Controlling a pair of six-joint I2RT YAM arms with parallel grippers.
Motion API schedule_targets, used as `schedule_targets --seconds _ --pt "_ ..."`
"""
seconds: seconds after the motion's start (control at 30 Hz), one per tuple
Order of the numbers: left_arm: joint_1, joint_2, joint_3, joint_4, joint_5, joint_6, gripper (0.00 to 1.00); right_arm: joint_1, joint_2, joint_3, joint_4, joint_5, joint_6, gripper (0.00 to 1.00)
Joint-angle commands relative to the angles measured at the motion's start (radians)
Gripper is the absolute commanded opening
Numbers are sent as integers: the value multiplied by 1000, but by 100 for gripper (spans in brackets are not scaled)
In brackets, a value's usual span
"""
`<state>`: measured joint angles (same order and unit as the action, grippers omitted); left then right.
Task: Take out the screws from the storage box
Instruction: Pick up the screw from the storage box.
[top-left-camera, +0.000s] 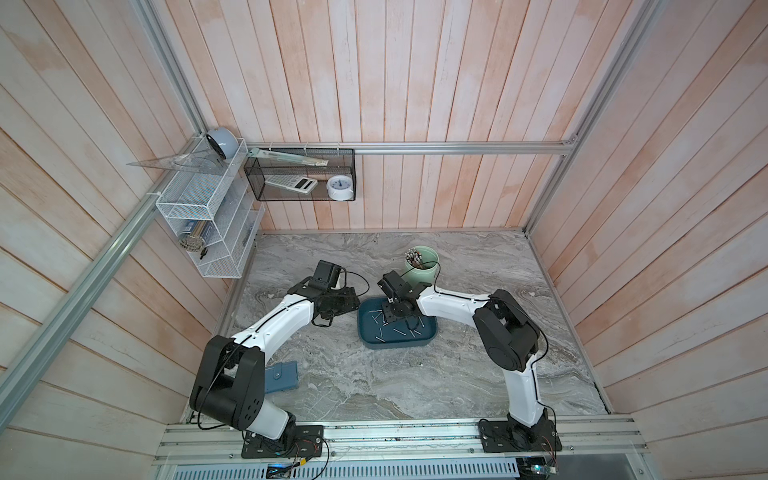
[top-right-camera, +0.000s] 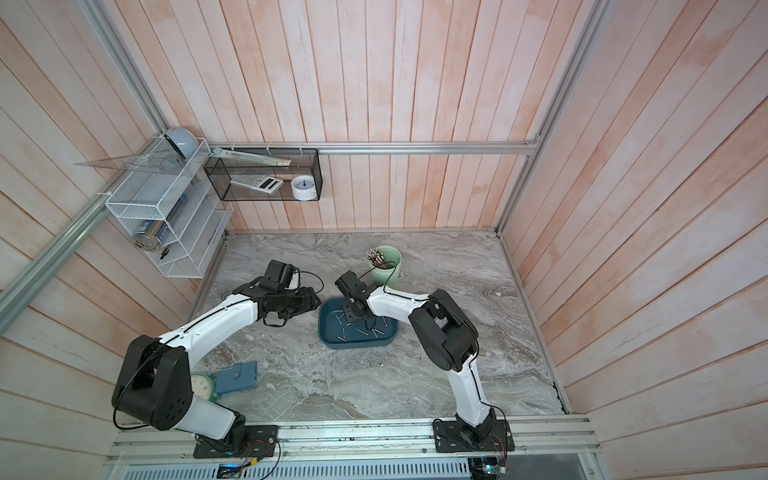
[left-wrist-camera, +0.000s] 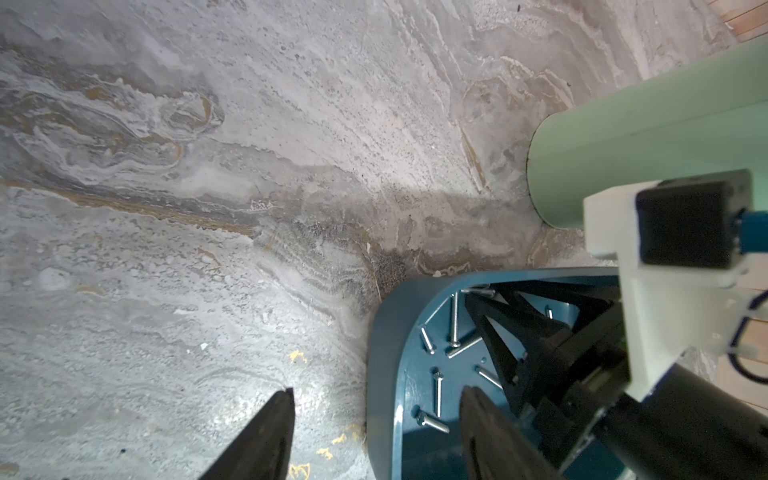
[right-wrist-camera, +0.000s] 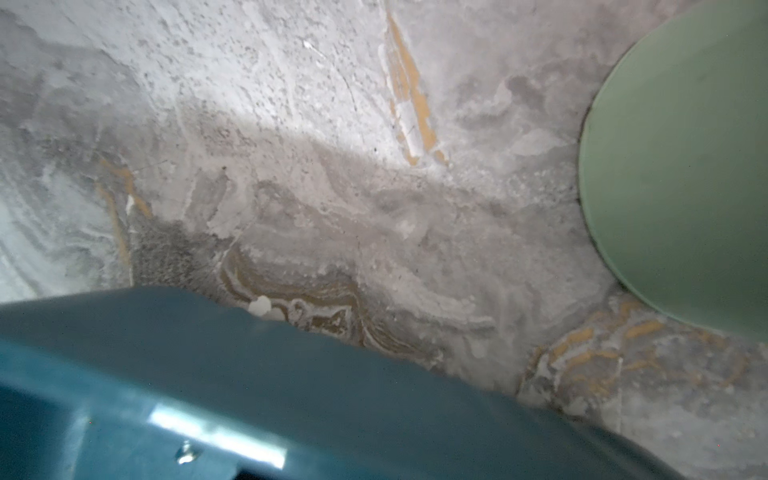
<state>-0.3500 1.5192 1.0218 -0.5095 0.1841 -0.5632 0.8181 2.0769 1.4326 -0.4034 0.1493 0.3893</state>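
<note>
Left gripper (left-wrist-camera: 378, 390), fingers spread, hovers just left of the storage box (left-wrist-camera: 383, 332); right gripper (top-left-camera: 391, 318), down among the screws (left-wrist-camera: 454, 320), tips obscured: clenched or released, unclear.

Box half blocked; near and right table open.
Right fingers (left-wrist-camera: 498, 340) and their wrist fill the far half of the storage box (top-left-camera: 395, 345); only its near strip, strewn with loose screws (top-left-camera: 400, 331), is open from above. Left fingers (left-wrist-camera: 274, 436) hover just outside the box's left rim, spread apart. Green cup (top-left-camera: 422, 266) stands just beyond the far rim, small gap. Blue-grey case (top-left-camera: 282, 376) lies near left by the left arm. Bare table (top-left-camera: 415, 382) near and right of the box.
</note>
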Motion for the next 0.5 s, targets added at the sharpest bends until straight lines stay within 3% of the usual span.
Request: schedule_targets --seconds 0.0,0.47 --pt "-4 -11 11 -4 -17 19 68 18 34 23 -19 37 -18 38" --pt "-4 -20 11 -4 -31 26 69 62 17 39 -56 72 -39 18"
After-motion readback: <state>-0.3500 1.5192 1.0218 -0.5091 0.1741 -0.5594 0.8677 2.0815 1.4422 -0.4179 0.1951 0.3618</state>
